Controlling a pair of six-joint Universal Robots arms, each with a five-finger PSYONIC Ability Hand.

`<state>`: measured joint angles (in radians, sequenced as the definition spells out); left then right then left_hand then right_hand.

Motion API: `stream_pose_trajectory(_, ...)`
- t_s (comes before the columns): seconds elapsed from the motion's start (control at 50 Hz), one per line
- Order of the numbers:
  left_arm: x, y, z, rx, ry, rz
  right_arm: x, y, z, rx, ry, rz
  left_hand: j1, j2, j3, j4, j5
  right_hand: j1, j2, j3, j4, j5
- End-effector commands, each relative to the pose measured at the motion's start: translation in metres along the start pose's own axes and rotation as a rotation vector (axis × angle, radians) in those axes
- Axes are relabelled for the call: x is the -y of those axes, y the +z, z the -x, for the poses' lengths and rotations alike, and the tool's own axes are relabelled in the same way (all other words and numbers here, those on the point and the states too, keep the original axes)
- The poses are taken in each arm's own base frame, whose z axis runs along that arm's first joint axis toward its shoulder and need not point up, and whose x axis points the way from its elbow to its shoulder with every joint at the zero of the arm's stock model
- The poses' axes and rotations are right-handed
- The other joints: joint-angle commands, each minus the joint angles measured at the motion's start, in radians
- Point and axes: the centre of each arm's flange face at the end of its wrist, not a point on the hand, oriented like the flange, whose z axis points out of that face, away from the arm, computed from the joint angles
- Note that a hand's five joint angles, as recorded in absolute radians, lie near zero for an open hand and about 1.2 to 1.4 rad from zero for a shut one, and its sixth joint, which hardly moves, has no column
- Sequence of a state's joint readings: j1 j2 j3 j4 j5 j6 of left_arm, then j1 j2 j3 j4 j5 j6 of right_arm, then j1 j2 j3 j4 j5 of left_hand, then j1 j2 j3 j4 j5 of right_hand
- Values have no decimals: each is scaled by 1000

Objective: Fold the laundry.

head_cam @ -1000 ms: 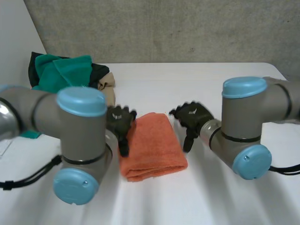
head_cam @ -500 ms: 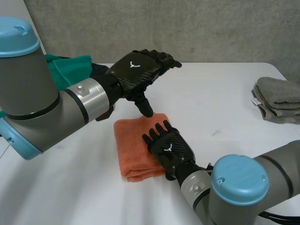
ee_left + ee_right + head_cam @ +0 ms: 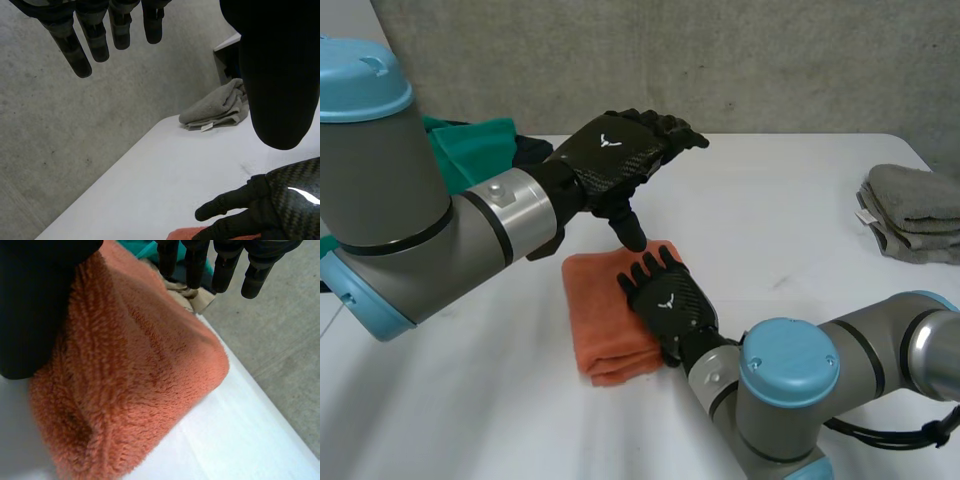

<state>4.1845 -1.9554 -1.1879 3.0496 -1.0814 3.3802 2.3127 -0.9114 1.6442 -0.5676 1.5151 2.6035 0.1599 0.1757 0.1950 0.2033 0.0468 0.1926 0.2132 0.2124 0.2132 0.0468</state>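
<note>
Orange towel (image 3: 605, 320) sits mid-bench (image 3: 770, 200), already folded into a compact block. Right hand (image 3: 668, 305) is poised over its near-right part with fingers straight and spread, ready to grasp, not yet gripping. Left hand (image 3: 620, 150) hovers over the towel's far edge, fingers straight, thumb pointing down at it, holding nothing.

Reads as the step of picking this piece up; the fold looks done. The next move calls for closing the right hand on the towel and lifting it. After that, shift the towel to the folded grey towels (image 3: 910, 210), well right of it, then go for the next item.

Unfolded pile (image 3: 470, 150) (green, black, beige cloth) is behind-left of the towel. In the way: the left arm hangs over the stretch between towel and pile, and the right forearm crosses the towel's near-right corner.
</note>
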Motion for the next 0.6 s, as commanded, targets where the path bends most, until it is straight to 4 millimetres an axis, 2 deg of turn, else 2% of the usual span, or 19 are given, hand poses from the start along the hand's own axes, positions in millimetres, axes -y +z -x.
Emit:
stream_pose_trajectory(0.02,4,1,1,1,4,-11,4,10,-3,-8,1,-25,15,-1,-20,-29,-47,338,317,318,317,309)
stream_pose_trajectory(0.04,3,1,1,1,4,-10,5,12,-3,-7,1,-31,15,-1,-20,-29,-47,504,484,485,484,476)
stream_pose_trajectory(0.1,3,1,0,-1,4,-10,10,15,-6,-4,3,-56,15,-1,-20,-29,-47,781,761,761,761,752)
stream_pose_trajectory(0.12,3,1,1,1,4,-10,14,18,-9,-8,8,-74,15,-1,-20,-29,-47,971,950,951,950,942)
stream_pose_trajectory(0.16,4,1,1,2,6,-12,17,21,-14,-13,9,-93,15,-1,-20,-29,-47,1203,1182,1183,1182,1174)
stream_pose_trajectory(0.26,10,2,4,9,15,-31,30,32,-38,-59,18,-142,15,-1,-20,-29,-47,1204,1183,1184,1183,1175)
stream_pose_trajectory(0.32,17,2,7,17,24,-50,37,40,-59,-106,42,-168,15,-1,-20,-29,-47,1204,1183,1184,1183,1175)
stream_pose_trajectory(0.34,19,2,7,19,28,-57,41,45,-76,-146,57,-186,15,-1,-20,-29,-47,1204,1183,1184,1183,1175)
stream_pose_trajectory(0.4,29,2,10,30,40,-84,50,49,-108,-217,75,-221,15,-1,-20,-29,-47,1204,1183,1184,1183,1175)
stream_pose_trajectory(0.46,40,2,11,41,41,-117,59,48,-180,-369,90,-273,15,-1,-20,-29,-47,1204,1183,1184,1183,1175)
stream_pose_trajectory(0.5,45,2,12,45,39,-131,61,44,-212,-439,88,-293,15,-1,-20,-29,-47,1204,1183,1184,1183,1175)
stream_pose_trajectory(0.52,50,2,13,48,35,-144,60,38,-242,-506,88,-306,15,-1,-20,-29,-47,1204,1183,1184,1183,1175)
stream_pose_trajectory(0.58,55,1,13,49,33,-159,52,29,-292,-609,81,-323,15,-1,-20,-29,-47,1204,1183,1184,1183,1175)
stream_pose_trajectory(0.6,56,1,13,49,30,-162,42,23,-321,-657,71,-331,15,-1,-20,-29,-47,1204,1183,1184,1183,1175)
